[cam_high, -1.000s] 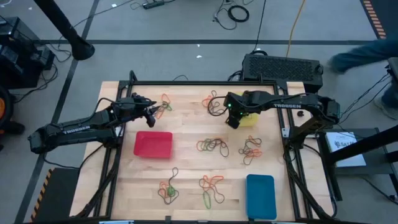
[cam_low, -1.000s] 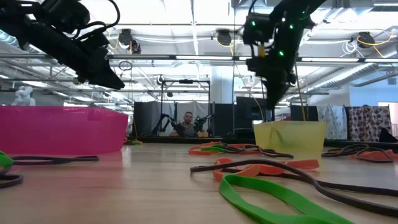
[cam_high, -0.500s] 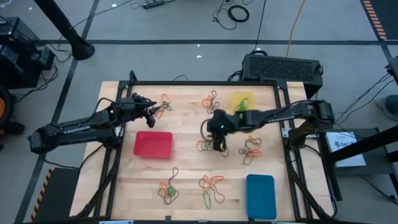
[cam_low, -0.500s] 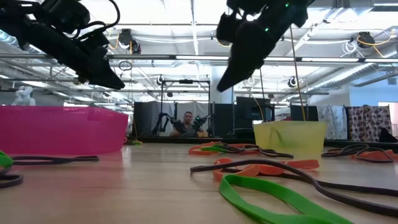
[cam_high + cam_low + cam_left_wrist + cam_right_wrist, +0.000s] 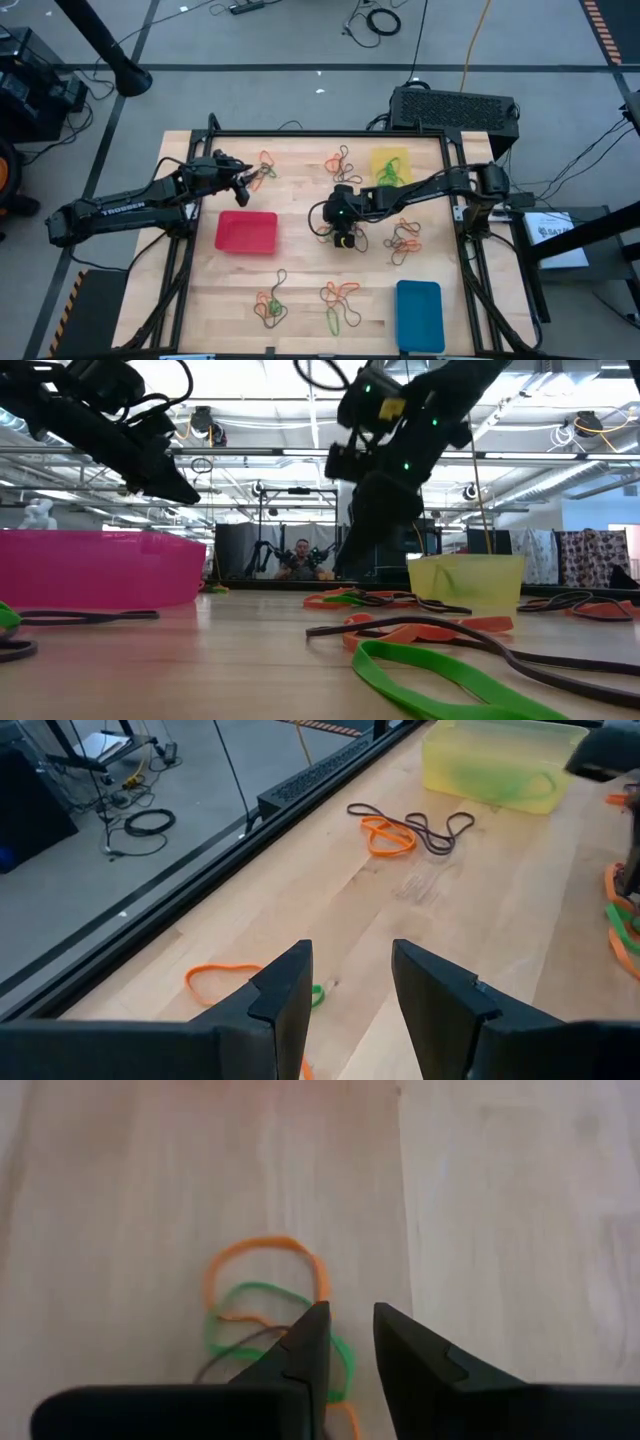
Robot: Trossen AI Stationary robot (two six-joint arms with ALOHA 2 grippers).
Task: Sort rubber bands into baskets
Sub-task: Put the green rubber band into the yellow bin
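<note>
Hovering over the central tangle of rubber bands [image 5: 342,236], the right gripper [image 5: 344,238] has its fingers narrowly parted and empty, with a green band [image 5: 262,1320] just ahead of the tips. It should pinch one strand cleanly, leaving the orange band [image 5: 262,1265] behind. The left gripper [image 5: 246,178] waits open, also empty.

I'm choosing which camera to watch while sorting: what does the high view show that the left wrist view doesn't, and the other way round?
Only the high view shows the red basket, the blue basket, both arms, and the right gripper low over the middle pile of rubber bands.

Only the left wrist view shows the left gripper up close, open, above an orange band, with the green bands in the yellow basket seen plainly.

Both show the yellow basket and the orange and dark bands near it.
</note>
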